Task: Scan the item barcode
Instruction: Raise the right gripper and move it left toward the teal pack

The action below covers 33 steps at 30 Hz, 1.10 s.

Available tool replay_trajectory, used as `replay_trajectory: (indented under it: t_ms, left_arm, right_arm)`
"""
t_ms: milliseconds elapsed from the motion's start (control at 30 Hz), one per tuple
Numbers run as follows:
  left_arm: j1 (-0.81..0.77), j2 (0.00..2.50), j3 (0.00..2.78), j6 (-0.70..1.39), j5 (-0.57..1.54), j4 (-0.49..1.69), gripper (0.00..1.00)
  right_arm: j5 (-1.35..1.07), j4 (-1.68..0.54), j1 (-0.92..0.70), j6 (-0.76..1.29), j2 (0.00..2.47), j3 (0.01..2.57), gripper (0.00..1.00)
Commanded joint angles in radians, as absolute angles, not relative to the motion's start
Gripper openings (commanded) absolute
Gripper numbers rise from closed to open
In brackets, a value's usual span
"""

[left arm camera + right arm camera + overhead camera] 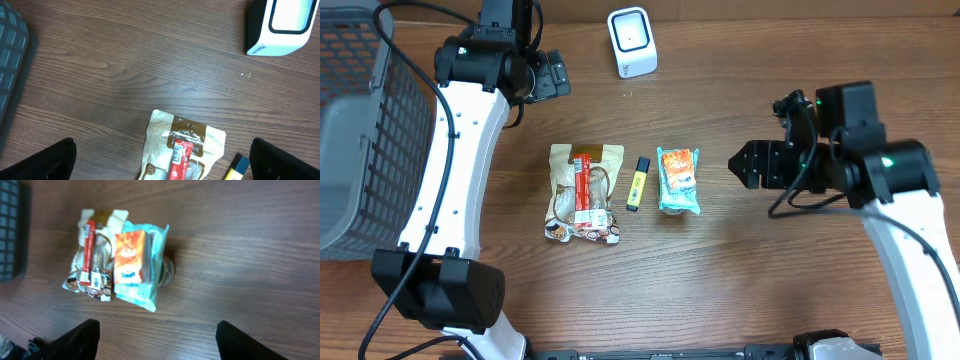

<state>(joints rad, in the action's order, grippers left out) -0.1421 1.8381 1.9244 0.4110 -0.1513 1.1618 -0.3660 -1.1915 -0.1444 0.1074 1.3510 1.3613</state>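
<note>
At table centre three items lie in a row, each just beside the next: a bag [585,192] at 9 o'clock, a highlighter [637,184] in the middle, and a packet [678,180] at 3 o'clock. Well apart, at 12 o'clock of the row, stands the scanner [631,41]. A basket [360,120] sits at the table's 9 o'clock edge.

Near the packet, at its 3 o'clock, the right gripper [744,164] hovers, pointing toward it. In the wrist view its fingers [80,340] are spread wide with nothing between them, and the packet lies ahead, clear of both. At 11 o'clock of the row, between basket and scanner, the left gripper [552,75] hangs with its fingers [47,162] even wider and empty.

The bag and highlighter rest flat on the table, the packet on a round container, so the step in hand looks like the reach for a pick, with no grasp made yet. The packet seems the likely choice, since it is nearest the right arm.

The next move calls for that arm to advance toward 9 o'clock and come down until the fingers straddle the packet. It would then close, lift and carry the packet toward 12 o'clock to face the scanner. Which face bears the barcode cannot be told, so the packet may need turning. With the highlighter just beside the packet's 9 o'clock edge, a finger could easily nudge it.
</note>
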Motion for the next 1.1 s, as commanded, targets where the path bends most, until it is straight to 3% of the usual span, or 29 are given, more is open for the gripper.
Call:
replay_trajectory:
  t_ms: [0,367,533,800,1067]
  left_arm:
    - [-0.144,1.812,1.946,0.396,-0.160,1.163,1.00]
    - [-0.144,1.812,1.945,0.396,-0.160,1.163,1.00]
    - [-0.144,1.812,1.946,0.396,-0.160,1.163,1.00]
    - [-0.144,1.812,1.946,0.396,-0.160,1.163,1.00]
    - [-0.144,1.812,1.946,0.396,-0.160,1.163,1.00]
  right_arm:
    - [-0.381,-1.196,-0.142,0.104,1.392,1.380,0.77]
    - [-0.391,-1.163,-0.142,0.051,1.511,1.348,0.77]
    - [-0.405,-1.120,-0.143,0.051,1.531,1.341,0.64]
    - [-0.431,-1.058,-0.188,0.051,1.551,1.341,0.59]
    - [-0.419,-0.995,-0.303,0.052,1.582,1.341,0.45]
